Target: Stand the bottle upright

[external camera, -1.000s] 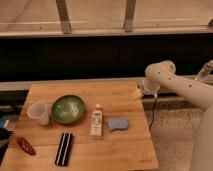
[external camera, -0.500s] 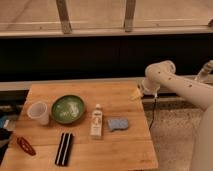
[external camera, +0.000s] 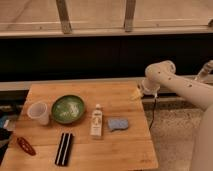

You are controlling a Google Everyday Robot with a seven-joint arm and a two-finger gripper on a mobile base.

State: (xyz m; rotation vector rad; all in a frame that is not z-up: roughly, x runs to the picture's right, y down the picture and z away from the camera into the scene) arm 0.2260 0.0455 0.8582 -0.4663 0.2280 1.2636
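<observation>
nearest, in front of the green bowl [external camera: 68, 109]: a pair of black bars [external camera: 63, 148], and further left of the bowl's front a red-brown oval thing [external camera: 25, 146]. no part in the job, but close enough to get knocked if the bottle skids forward.

just right of the bowl: the bottle [external camera: 96, 121], lying flat on the wooden table [external camera: 125, 150], cap pointing away, label up. near the bowl, seemingly not touching. slim and round, so likely to roll or spin under a pinch landing off-centre. likely to slip out mid-tilt if gripped on the smooth label. likely to topple again on so narrow a base if released before sitting square.

further right of the bowl, just beside the bottle: a blue-grey sponge [external camera: 118, 123]. could catch a descending finger, or get pinched along with the bottle.

left of the bowl: a translucent cup [external camera: 39, 112], light, easy to tip with a wide sweep.

far right of the bowl and a little behind, by the table's back corner: the gripper [external camera: 136, 93], spread wide and holding nothing, well apart from the bottle. long reach across, so some risk of arriving misaligned with the bottle's long axis.
</observation>
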